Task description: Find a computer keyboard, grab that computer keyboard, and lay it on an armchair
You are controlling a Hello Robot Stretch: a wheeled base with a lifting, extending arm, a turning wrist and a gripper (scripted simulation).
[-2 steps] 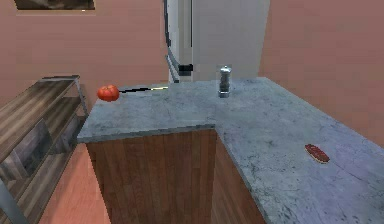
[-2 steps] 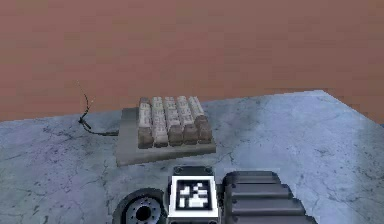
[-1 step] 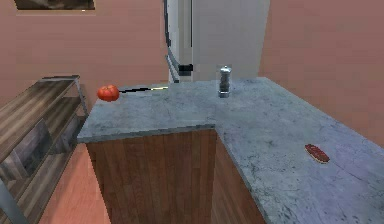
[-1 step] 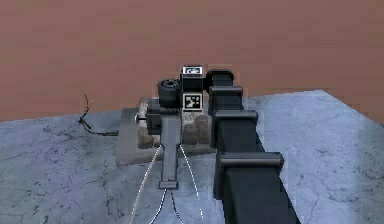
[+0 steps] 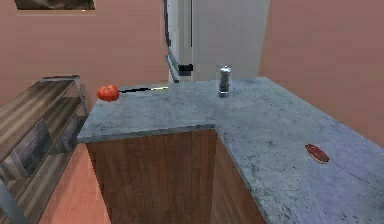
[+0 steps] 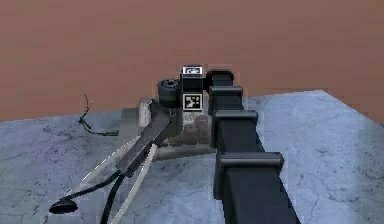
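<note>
In the forward view, one dark-framed picture [image 5: 55, 4] hangs at the top left of the pink wall, and below it stands one slatted wooden rack [image 5: 35, 120]. To its right begins one L-shaped bench [image 5: 250, 125] with a grey stone top and wooden fronts. Near the bench's left back corner lies one round red thing [image 5: 108, 93], with one thin dark knife-like thing [image 5: 145, 90] just beside it. Behind the bench stands one pale fridge [image 5: 215, 35], and in front of it, on the stone, one upright metal can [image 5: 225, 81]. Well apart from the can, toward the right edge, lies one flat reddish oval [image 5: 317, 153]. In the arm side view, the gripper [image 6: 90, 205] reaches down to the left over the grey bench top, its two thin fingers [image 6: 120, 160] slanting low across bare stone, so it holds nothing. How far it is spread cannot be told. Right of its dark body stand two white marker squares [image 6: 193, 86]. The one dark arm [image 6: 250, 160] rises from the bottom edge, stretched out over the bench toward the brown wall. Where the computer keyboard lies cannot be told.
</note>
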